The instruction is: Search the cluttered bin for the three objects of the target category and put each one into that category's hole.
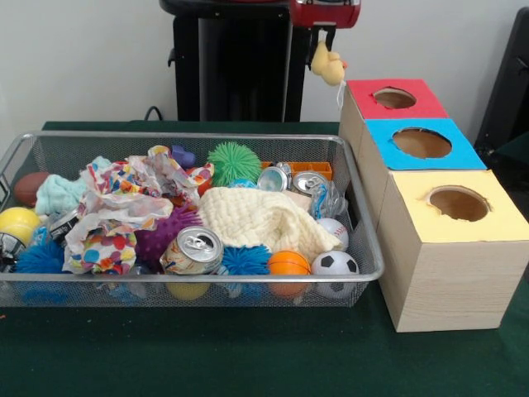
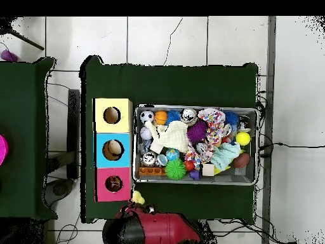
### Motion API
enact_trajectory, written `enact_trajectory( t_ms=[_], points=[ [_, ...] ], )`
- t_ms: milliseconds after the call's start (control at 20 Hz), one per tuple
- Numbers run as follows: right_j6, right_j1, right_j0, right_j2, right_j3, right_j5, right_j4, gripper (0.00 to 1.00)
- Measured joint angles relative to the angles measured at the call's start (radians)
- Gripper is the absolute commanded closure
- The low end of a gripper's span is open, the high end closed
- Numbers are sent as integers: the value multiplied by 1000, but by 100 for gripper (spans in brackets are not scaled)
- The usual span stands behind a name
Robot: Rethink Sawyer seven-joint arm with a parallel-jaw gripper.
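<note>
Gripper: the gripper (image 1: 329, 59) is hanging at the top centre of the front view, with its jaws pinching a small yellow soft toy (image 1: 328, 66).
Toy position: the yellow toy (image 2: 137, 197) is sitting between the jaws, dangling above and just left of the red-topped box (image 1: 393, 99); in the overhead view it is showing at the lower left, just right of that box's lower right corner.
Boxes: three wooden boxes are standing in a row on the right of the front view, topped red, blue (image 1: 422, 143) and yellow (image 1: 459, 204), each with one round hole.
Bin: one wire mesh bin (image 1: 364, 223) is filling the left and centre of the front view, on a green table (image 1: 248, 356).
Cans: at least three drink cans are lying in the bin, the nearest (image 1: 192, 251) at the front centre.
Balls: one soccer ball (image 1: 335, 265), one orange ball (image 1: 288, 263) and one baseball (image 1: 334, 230) are sitting at the bin's lower right corner; one yellow ball (image 1: 16, 220) is at its left.
Spiky balls: one green (image 1: 233, 162), one purple (image 1: 161, 238), and at least two blue (image 1: 245, 259) are showing.
Cloths: one cream cloth (image 1: 260, 219) is lying at the centre, one mint cloth (image 1: 58, 193) at the left.
Paper: crumpled dotted paper (image 1: 124, 207) is spreading across the left centre.
</note>
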Motion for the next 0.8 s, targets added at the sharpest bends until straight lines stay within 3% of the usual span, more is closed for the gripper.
enact_trajectory(
  t_ms=[450, 800],
  points=[
    [0, 6, 75, -40, 18, -13, 85, 100],
    [0, 46, 91, -47, 19, -94, 131, 100]
  ],
)
